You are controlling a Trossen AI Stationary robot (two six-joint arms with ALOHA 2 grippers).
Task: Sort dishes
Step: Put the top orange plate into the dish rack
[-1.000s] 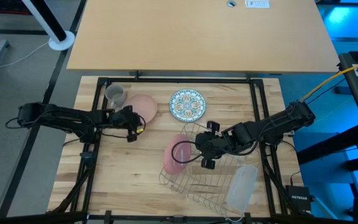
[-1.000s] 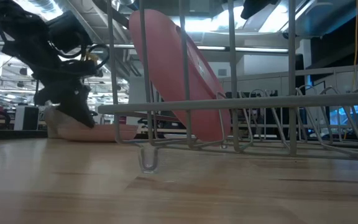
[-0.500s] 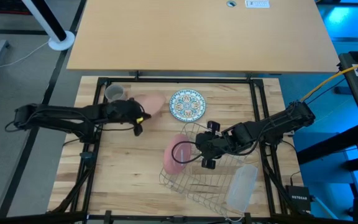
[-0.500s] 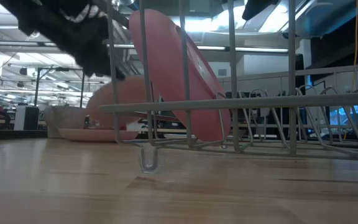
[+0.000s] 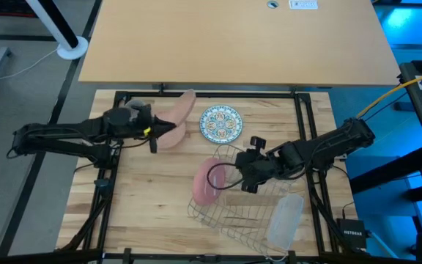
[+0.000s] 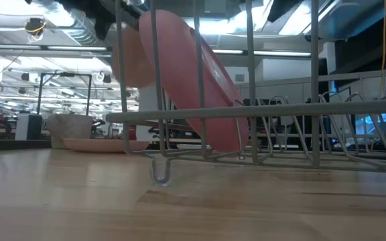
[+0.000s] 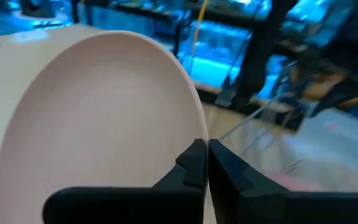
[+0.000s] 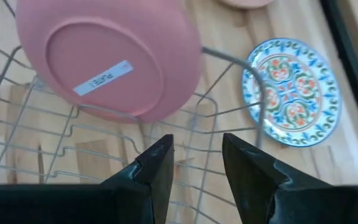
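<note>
Lifted off the table since earlier, a plain salmon-pink round plate (image 5: 176, 115) is pinched by the left hand (image 5: 149, 132), next to be carried and slotted into the wire rack (image 5: 249, 213) beside the spread right hand (image 5: 239, 176).

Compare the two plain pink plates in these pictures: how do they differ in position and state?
The pink plate in the wire rack stands on edge among the rack's wires; the lifted pink plate is held tilted in the air, clear of the table. The racked plate is free, with the open right gripper just behind it; the left gripper is shut on the lifted one's rim. Both are plain, round and pink.
</note>
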